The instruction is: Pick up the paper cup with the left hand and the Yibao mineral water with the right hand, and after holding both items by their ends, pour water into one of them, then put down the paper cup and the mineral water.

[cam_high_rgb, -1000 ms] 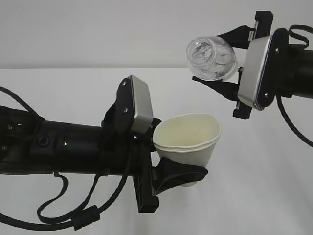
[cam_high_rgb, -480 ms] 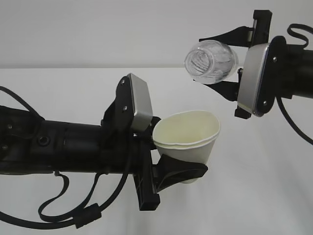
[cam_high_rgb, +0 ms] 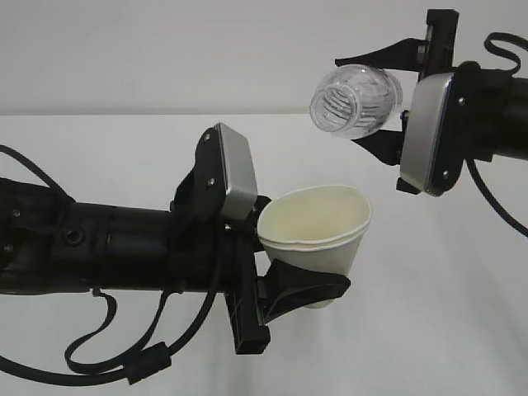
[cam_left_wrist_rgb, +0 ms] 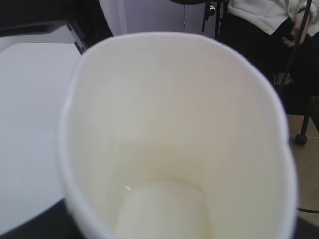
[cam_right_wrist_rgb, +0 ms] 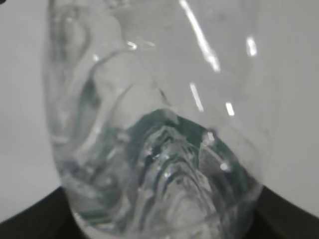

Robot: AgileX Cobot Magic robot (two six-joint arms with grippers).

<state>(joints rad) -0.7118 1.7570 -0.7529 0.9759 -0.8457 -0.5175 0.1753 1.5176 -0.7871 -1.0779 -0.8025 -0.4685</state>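
Note:
My left gripper (cam_high_rgb: 307, 262) is shut on the white paper cup (cam_high_rgb: 318, 235) and holds it upright in the air at mid-frame, black fingers (cam_high_rgb: 301, 290) around its lower wall. The cup's cream inside (cam_left_wrist_rgb: 174, 144) fills the left wrist view. My right gripper (cam_high_rgb: 381, 99) is shut on the Yibao mineral water (cam_high_rgb: 353, 99), a clear ribbed bottle lying on its side, its open mouth toward the camera, above and to the right of the cup's rim. In the right wrist view the bottle (cam_right_wrist_rgb: 154, 129) fills the frame, with green label tint showing through.
The white table (cam_high_rgb: 445, 313) lies below both arms. Black cables (cam_high_rgb: 124, 363) hang under the left arm. In the left wrist view a person in white (cam_left_wrist_rgb: 269, 15) and a dark stand with a wheel (cam_left_wrist_rgb: 301, 134) are beyond the table.
The right gripper has lifted the bottle slightly and turned it, its mouth now lower and more toward the cup. The left arm and cup have barely moved.

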